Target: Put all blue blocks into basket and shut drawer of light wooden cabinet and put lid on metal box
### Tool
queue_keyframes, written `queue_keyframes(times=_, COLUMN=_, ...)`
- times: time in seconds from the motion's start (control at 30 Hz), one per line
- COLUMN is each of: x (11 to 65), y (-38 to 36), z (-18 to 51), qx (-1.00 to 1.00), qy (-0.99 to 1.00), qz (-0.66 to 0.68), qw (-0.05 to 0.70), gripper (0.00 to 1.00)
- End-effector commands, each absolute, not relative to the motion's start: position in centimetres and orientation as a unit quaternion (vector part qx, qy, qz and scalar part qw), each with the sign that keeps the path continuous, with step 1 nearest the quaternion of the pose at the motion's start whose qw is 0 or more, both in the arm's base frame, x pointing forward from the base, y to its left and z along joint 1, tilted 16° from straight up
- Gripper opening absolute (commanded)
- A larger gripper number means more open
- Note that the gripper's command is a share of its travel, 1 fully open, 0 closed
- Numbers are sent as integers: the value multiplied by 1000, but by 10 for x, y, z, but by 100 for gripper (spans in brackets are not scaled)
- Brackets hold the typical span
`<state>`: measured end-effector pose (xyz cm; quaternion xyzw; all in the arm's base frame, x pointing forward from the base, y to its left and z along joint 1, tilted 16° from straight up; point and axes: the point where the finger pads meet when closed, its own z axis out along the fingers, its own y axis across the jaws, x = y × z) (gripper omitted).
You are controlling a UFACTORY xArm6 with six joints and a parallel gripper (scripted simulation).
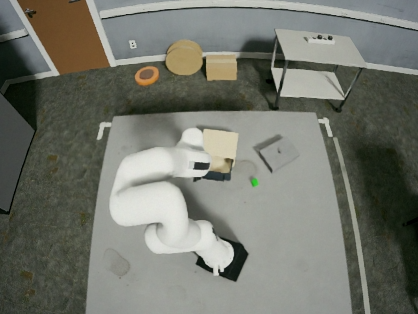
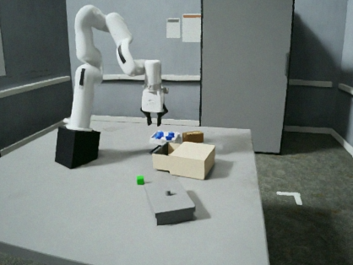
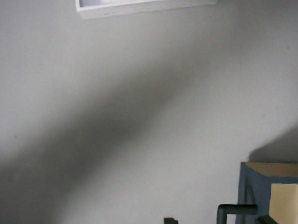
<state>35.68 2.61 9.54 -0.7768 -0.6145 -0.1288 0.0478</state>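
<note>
The gripper [image 2: 153, 122] hangs above the table [image 2: 63, 202], beside the open drawer [image 2: 162, 159] of the light wooden cabinet [image 2: 192, 158]; its fingers stand about half open and hold nothing. Blue blocks [image 2: 165, 136] lie in the white basket [image 2: 157, 141] just behind the cabinet. Judged step: the drawer is to be shut, calling for a descent in front of it and a push inward. The metal box [image 2: 171, 202] sits nearer the viewer with its lid down, a green block [image 2: 140, 180] beside it; a small brown box [image 2: 192, 136] stands near the basket. Nothing visibly bars the push.
</note>
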Motion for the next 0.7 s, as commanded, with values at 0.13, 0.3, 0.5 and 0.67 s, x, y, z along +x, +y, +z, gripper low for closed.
queue_keyframes(times=0.13, x=366, y=-38, z=85, qx=-791, qy=-595, qz=-131, qw=54, gripper=46)
queue_keyframes(times=0.3, x=366, y=-38, z=85, qx=-791, qy=-595, qz=-131, qw=54, gripper=46)
queue_keyframes(times=0.5, x=366, y=-38, z=85, qx=-791, qy=-595, qz=-131, qw=54, gripper=24)
queue_keyframes(times=0.67, x=366, y=-38, z=85, qx=-791, qy=-595, qz=-131, qw=54, gripper=24)
